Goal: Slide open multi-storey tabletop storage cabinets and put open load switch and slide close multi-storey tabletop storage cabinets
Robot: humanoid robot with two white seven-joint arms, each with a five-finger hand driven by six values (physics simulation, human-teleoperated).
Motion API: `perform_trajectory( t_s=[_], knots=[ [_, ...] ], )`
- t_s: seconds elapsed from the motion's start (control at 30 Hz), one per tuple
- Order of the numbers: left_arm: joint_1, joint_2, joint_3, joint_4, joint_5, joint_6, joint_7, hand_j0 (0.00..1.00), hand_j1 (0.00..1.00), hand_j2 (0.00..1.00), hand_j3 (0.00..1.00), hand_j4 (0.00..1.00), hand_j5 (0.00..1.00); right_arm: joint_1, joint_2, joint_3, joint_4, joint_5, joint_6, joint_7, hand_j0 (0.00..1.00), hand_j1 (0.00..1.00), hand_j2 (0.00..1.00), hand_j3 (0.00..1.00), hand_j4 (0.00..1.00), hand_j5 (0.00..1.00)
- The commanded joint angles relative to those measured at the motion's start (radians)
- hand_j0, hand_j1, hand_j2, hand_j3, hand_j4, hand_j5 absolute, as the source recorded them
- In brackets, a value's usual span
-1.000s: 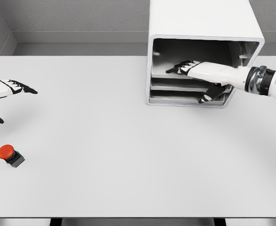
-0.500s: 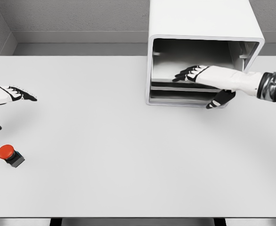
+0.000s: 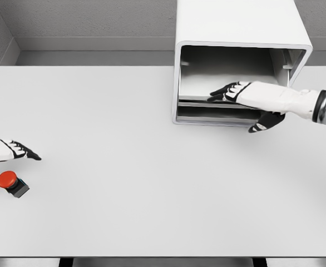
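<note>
Fingers [image 3: 223, 92], right hand: black-tipped, spread loosely over the front lip of the upper tray, thumb hanging below the cabinet's lower edge; nothing visibly clasped. Whether the tips press the tray or merely hover above it cannot be told.

Right hand [image 3: 246, 99]: reaches in from the right across the cabinet mouth, forearm crossing the right wall.

Tray, upper [image 3: 207, 86]: pale shelf inside the white storage cabinet [image 3: 235, 22]; a second tray lies beneath it, both about flush with the opening.

Left hand [image 3: 7, 150]: at the left edge, fingers extended and relaxed, holding nothing, tips just above and beside the switch.

Load switch [image 3: 11, 182]: red round cap on a dark square base, upright on the white table [image 3: 152, 183] at the far left, well apart from the cabinet.

Risks, as judged:
- A flat, open palm gives poor purchase; the tray may slip rather than slide out.
- A pull angled sideways could drag or tip the whole cabinet.
- An open left hand descending off-centre could knock the switch toward the table edge.
</note>
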State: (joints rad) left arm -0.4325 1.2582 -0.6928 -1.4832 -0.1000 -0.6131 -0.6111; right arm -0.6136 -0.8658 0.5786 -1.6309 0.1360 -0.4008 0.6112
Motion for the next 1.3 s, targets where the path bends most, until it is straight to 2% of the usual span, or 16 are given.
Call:
perform_trajectory(
  t_s=[0.0, 0.07, 0.23, 0.3, 0.37, 0.63, 0.7, 0.9, 0.93, 1.0, 1.2, 1.27],
  knots=[
    [0.000, 0.015, -0.014, -0.022, 0.005, 0.002, 0.000, 1.00, 1.00, 1.00, 1.00, 1.00, 1.00, 0.009, -0.022, -0.028, -0.023, -0.009, -0.001, 0.000, 1.00, 1.00, 1.00, 1.00, 1.00, 1.00],
    [0.001, 0.023, -0.027, -0.032, 0.000, 0.002, 0.000, 1.00, 1.00, 1.00, 1.00, 1.00, 1.00, 0.040, -0.024, -0.051, -0.038, -0.009, -0.007, 0.000, 1.00, 1.00, 1.00, 1.00, 1.00, 1.00],
    [0.005, 0.020, -0.037, -0.039, -0.015, 0.002, 0.000, 1.00, 1.00, 1.00, 1.00, 1.00, 1.00, 0.041, -0.024, -0.071, -0.041, -0.013, -0.021, 0.000, 1.00, 1.00, 1.00, 1.00, 1.00, 1.00],
    [0.005, 0.018, -0.039, -0.040, -0.015, 0.002, 0.000, 1.00, 1.00, 1.00, 1.00, 1.00, 1.00, 0.058, -0.059, -0.085, -0.055, -0.047, -0.050, 0.000, 1.00, 1.00, 1.00, 1.00, 1.00, 1.00],
    [0.006, 0.017, -0.042, -0.054, -0.029, 0.002, 0.000, 0.99, 0.99, 0.99, 0.99, 0.99, 0.99, 0.094, -0.065, -0.118, -0.066, -0.047, -0.058, 0.000, 1.00, 1.00, 1.00, 1.00, 1.00, 1.00],
    [0.012, 0.020, -0.044, -0.072, -0.053, 0.002, 0.000, 0.95, 0.95, 0.95, 0.95, 0.95, 0.95, 0.078, -0.052, -0.134, -0.035, -0.084, -0.016, 0.000, 1.00, 1.00, 1.00, 1.00, 1.00, 1.00],
    [0.012, 0.021, -0.044, -0.075, -0.053, 0.002, 0.000, 0.95, 0.95, 0.95, 0.95, 0.95, 0.95, 0.060, -0.038, -0.131, -0.012, -0.084, 0.023, 0.000, 1.00, 1.00, 1.00, 1.00, 1.00, 1.00],
    [0.011, 0.030, -0.039, -0.075, -0.052, 0.002, 0.000, 0.92, 0.92, 0.92, 0.92, 0.92, 0.92, 0.054, -0.015, -0.121, 0.016, -0.046, 0.027, 0.000, 1.00, 1.00, 1.00, 1.00, 1.00, 1.00],
    [0.011, 0.032, -0.039, -0.077, -0.052, 0.002, 0.000, 0.90, 0.90, 0.90, 0.90, 0.90, 0.90, 0.043, -0.010, -0.109, 0.016, -0.044, 0.059, 0.000, 1.00, 1.00, 1.00, 1.00, 1.00, 1.00],
    [0.011, 0.035, -0.039, -0.085, -0.052, 0.002, 0.000, 0.84, 0.84, 0.84, 0.84, 0.84, 0.84, 0.011, 0.010, -0.062, 0.016, -0.016, 0.068, 0.000, 1.00, 1.00, 1.00, 1.00, 1.00, 1.00],
    [0.011, 0.044, -0.040, -0.098, -0.050, 0.002, 0.000, 0.78, 0.78, 0.78, 0.78, 0.78, 0.78, 0.003, 0.008, -0.016, 0.011, -0.010, 0.065, 0.000, 1.00, 1.00, 1.00, 1.00, 1.00, 1.00],
    [0.011, 0.046, -0.040, -0.098, -0.050, 0.002, 0.000, 0.73, 0.73, 0.73, 0.73, 0.73, 0.73, 0.003, 0.007, -0.002, 0.006, -0.010, 0.065, 0.000, 1.00, 1.00, 1.00, 1.00, 1.00, 1.00]
  ],
)
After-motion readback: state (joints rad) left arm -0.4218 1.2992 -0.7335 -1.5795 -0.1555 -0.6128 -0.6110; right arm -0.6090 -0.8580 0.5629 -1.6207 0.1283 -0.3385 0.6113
